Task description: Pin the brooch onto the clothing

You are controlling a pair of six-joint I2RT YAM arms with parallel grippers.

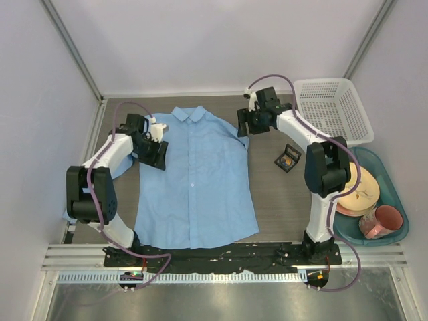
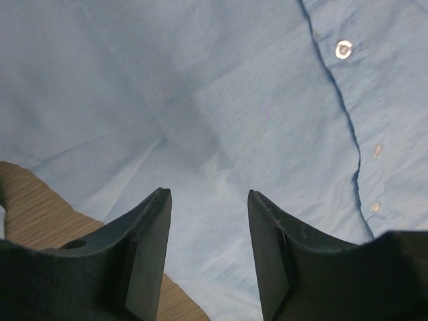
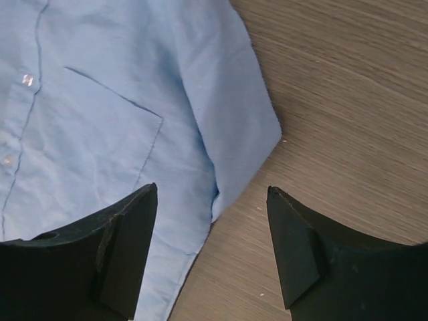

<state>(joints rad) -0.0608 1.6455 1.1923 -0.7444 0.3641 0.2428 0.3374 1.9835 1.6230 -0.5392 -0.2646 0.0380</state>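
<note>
The light blue shirt [image 1: 197, 180] lies flat on the table, buttoned, collar at the far end. The brooch [image 1: 287, 160] is a tiny orange disc inside a small black case [image 1: 282, 163] to the right of the shirt. My left gripper [image 1: 159, 155] is open and empty over the left side of the shirt's chest; in the left wrist view [image 2: 208, 194] its fingers frame plain fabric [image 2: 221, 100] beside the button placket. My right gripper [image 1: 242, 125] is open and empty over the folded right sleeve edge; the right wrist view [image 3: 212, 188] shows the shirt [image 3: 114, 120] with its chest pocket.
A white mesh basket [image 1: 332, 110] stands at the back right. A teal tray [image 1: 394, 200] at the right holds plates [image 1: 358, 190] and a pink mug [image 1: 382, 221]. White walls enclose the table on three sides.
</note>
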